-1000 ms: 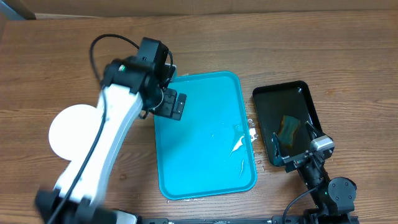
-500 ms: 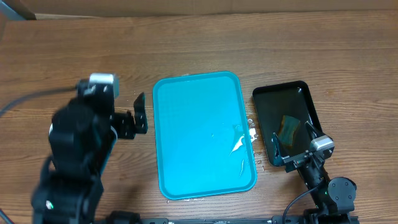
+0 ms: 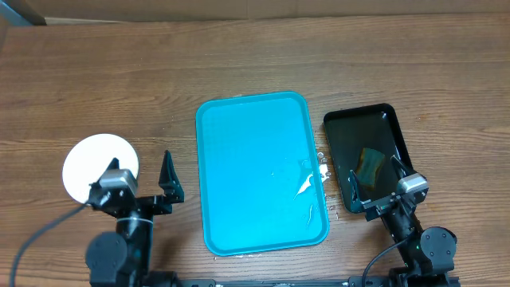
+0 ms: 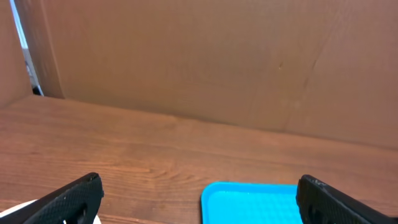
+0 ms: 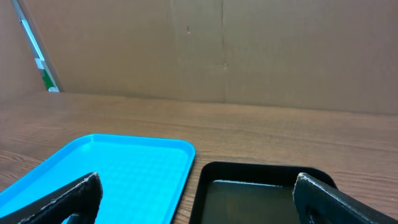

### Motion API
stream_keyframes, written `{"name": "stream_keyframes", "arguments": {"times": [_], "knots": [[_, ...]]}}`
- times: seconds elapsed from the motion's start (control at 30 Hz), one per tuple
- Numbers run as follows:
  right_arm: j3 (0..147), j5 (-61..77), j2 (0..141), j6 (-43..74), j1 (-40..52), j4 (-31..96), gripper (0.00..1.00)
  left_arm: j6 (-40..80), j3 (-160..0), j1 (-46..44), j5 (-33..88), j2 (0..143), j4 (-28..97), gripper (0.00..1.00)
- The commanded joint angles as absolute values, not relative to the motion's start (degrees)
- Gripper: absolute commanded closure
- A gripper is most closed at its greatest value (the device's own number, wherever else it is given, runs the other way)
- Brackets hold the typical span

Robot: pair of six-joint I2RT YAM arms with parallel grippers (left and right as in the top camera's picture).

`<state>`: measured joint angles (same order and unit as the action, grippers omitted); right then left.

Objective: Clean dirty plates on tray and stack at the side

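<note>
Since it quit the tray (image 3: 239, 159), left end effector (image 3: 135, 183), right end effector (image 3: 373, 178): spread, empty.

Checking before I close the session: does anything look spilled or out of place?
Only some water: wet streaks glint on the turquoise tray near its right rim, and a few drops lie on the table between it and the black tray.

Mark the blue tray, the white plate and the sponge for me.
blue tray (image 3: 255, 159), overhead view, bare floor near its middle
white plate (image 3: 89, 159), overhead view, uncovered upper face
sponge (image 3: 369, 165), overhead view, middle of its top
</note>
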<state>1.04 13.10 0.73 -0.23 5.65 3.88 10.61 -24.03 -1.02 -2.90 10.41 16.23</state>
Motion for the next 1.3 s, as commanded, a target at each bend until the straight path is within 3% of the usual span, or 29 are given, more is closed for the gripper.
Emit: {"name": "stream_keyframes", "arguments": {"times": [0.0, 0.5, 0.87, 1.27], "knots": [[0.47, 12.88, 0.27, -0.47, 5.45, 3.49, 0.0, 12.21, -18.22, -0.6, -3.36, 4.47, 13.87, 0.0], [0.47, 12.88, 0.27, -0.45, 5.45, 3.49, 0.0, 12.45, -0.14, -0.8, -3.57, 0.16, -4.49, 0.0], [0.47, 12.88, 0.27, -0.45, 5.45, 3.49, 0.0, 12.27, -0.27, -0.75, -3.2, 0.34, 4.12, 0.0], [0.47, 12.88, 0.27, -0.47, 5.43, 3.49, 0.0, 12.25, -0.27, -0.75, -3.14, 0.62, 4.16, 0.0]]}}
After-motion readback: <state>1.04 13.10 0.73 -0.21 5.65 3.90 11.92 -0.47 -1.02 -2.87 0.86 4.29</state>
